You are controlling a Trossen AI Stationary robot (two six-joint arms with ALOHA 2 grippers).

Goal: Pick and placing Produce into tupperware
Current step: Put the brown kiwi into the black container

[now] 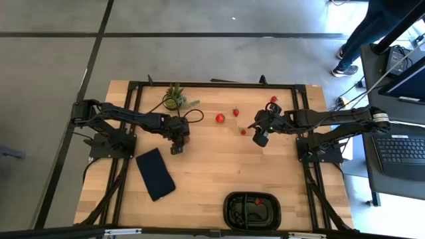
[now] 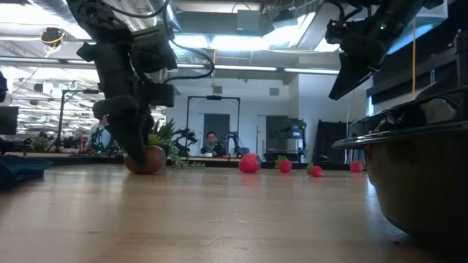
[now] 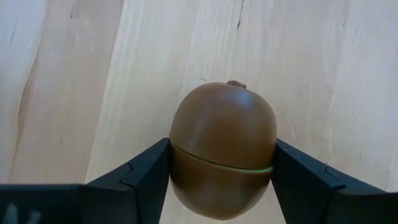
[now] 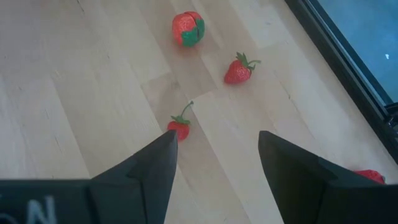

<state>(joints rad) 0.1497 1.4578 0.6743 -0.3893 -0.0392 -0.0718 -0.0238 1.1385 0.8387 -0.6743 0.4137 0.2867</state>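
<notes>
My left gripper [image 1: 177, 143] points down at the table's middle left and is shut on the brown kiwi [image 3: 222, 152], which sits on the wood [image 2: 151, 159]. My right gripper [image 4: 217, 155] is open and hangs raised [image 2: 349, 77] above the table's right half, touching nothing. A small strawberry [image 4: 180, 128] lies just below its fingertips. Other red pieces lie on the table [image 1: 220, 118] [image 1: 236, 113] [image 1: 273, 99]. The black tupperware [image 1: 252, 211] stands at the near edge with one red piece [image 1: 257, 201] inside. My left gripper pinches the kiwi between its two fingers [image 3: 149, 177], one on each side of its widest part [image 3: 180, 155]. The fingers come from above, pointing down. The kiwi's underside rests on the table [image 2: 150, 171].
A spiky green potted plant [image 1: 174, 98] stands at the far edge, behind my left gripper. A flat navy slab [image 1: 155, 174] lies near the left side. Bare wood lies between the grippers and the tupperware. A person's legs [image 1: 358, 33] stand beyond the far right corner.
</notes>
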